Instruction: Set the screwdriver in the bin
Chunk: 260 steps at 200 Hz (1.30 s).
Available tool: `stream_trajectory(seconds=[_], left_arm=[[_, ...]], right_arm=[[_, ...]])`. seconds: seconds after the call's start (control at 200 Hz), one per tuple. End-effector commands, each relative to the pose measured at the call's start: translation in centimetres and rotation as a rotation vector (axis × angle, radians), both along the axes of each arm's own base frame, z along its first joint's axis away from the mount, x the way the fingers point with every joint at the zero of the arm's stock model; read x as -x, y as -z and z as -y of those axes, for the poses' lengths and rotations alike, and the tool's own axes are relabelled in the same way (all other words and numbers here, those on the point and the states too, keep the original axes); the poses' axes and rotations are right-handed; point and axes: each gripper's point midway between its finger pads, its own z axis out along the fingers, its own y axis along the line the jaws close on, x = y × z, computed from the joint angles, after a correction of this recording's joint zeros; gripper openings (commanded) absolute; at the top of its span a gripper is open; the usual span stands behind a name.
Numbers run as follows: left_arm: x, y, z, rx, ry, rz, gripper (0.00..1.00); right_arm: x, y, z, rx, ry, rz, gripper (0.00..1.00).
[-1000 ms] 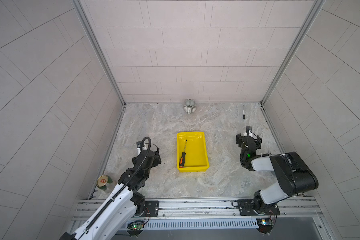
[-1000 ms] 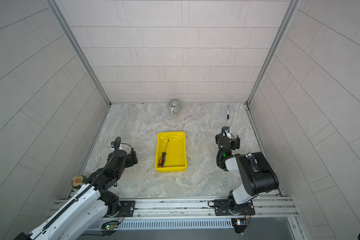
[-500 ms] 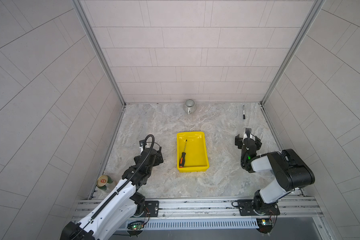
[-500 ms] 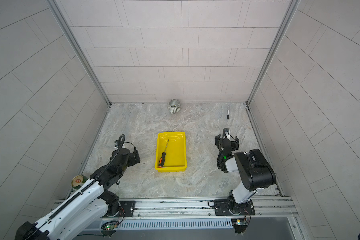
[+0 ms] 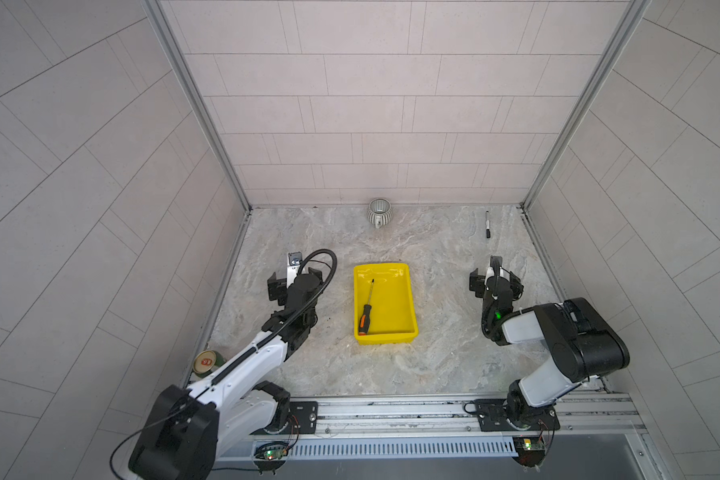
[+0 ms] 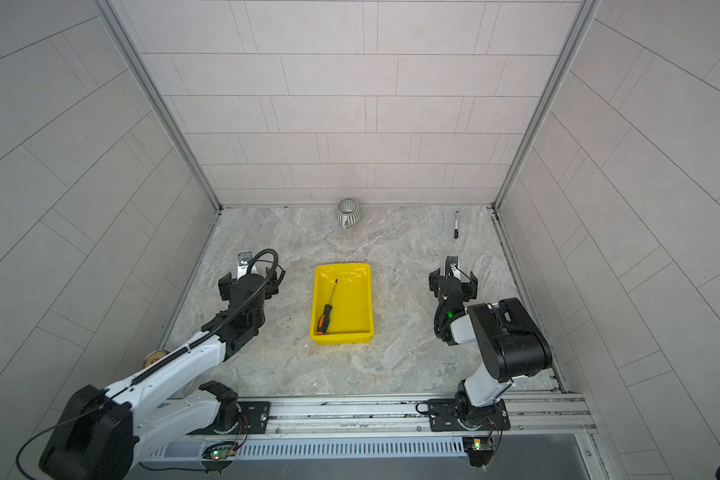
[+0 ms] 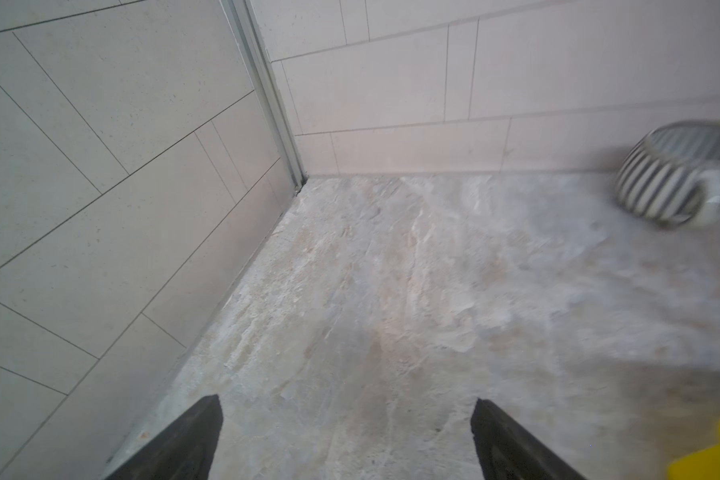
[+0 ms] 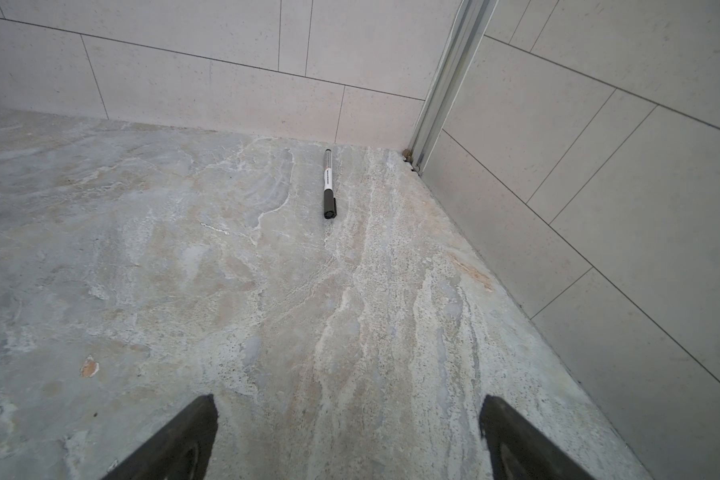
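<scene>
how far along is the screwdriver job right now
Done: the screwdriver lies flat inside the bin. In hand: nothing; both sets of jaws stand open and empty, one on each side of the bin. Left: nothing the views show; the job looks finished.

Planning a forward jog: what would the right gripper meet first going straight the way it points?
Likely the marker, lying almost dead ahead of the open right gripper near the back wall; bare table between. Height is unclear; it might pass over.
</scene>
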Motion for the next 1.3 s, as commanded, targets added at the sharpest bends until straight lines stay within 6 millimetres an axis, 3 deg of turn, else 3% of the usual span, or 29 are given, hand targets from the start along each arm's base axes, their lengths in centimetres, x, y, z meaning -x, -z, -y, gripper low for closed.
stream_trajectory(seconds=[0.0, 0.14, 0.22, 0.5, 0.63, 0.906, 1.021, 1.296], left_arm=[[-0.7, 0.3, -1.5, -0.12, -0.066, 0.017, 1.0], [-1.4, 2.2, -1.8, -0.079, -0.069, 0.032, 1.0], [-2.1, 2.5, -1.3, -0.076, -0.018, 0.034, 1.0], [-3.7, 2.5, -4.1, 0.046, -0.071, 0.105, 1.0], [-4.4, 3.2, -4.0, 0.025, -0.055, 0.101, 1.0], [-4.2, 3.8, -4.7, 0.039, -0.084, 0.148, 1.0], [-4.9, 5.6, -5.3, 0.088, -0.083, 0.098, 1.0], [-5.1, 5.6, -5.3, 0.094, -0.078, 0.101, 1.0]], right_arm=[[-0.3, -0.6, -0.1, 0.011, -0.005, 0.016, 1.0], [-0.3, -0.6, -0.1, 0.011, -0.004, 0.015, 1.0], [-0.3, -0.6, -0.1, 0.01, -0.005, 0.015, 1.0], [-0.3, -0.6, -0.1, 0.011, -0.005, 0.017, 0.99], [-0.3, -0.6, -0.1, 0.011, -0.005, 0.015, 1.0], [-0.3, -0.6, -0.1, 0.01, -0.006, 0.014, 1.0], [-0.3, -0.6, -0.1, 0.01, -0.005, 0.014, 1.0], [-0.4, -0.6, -0.1, 0.009, -0.008, 0.015, 1.0]])
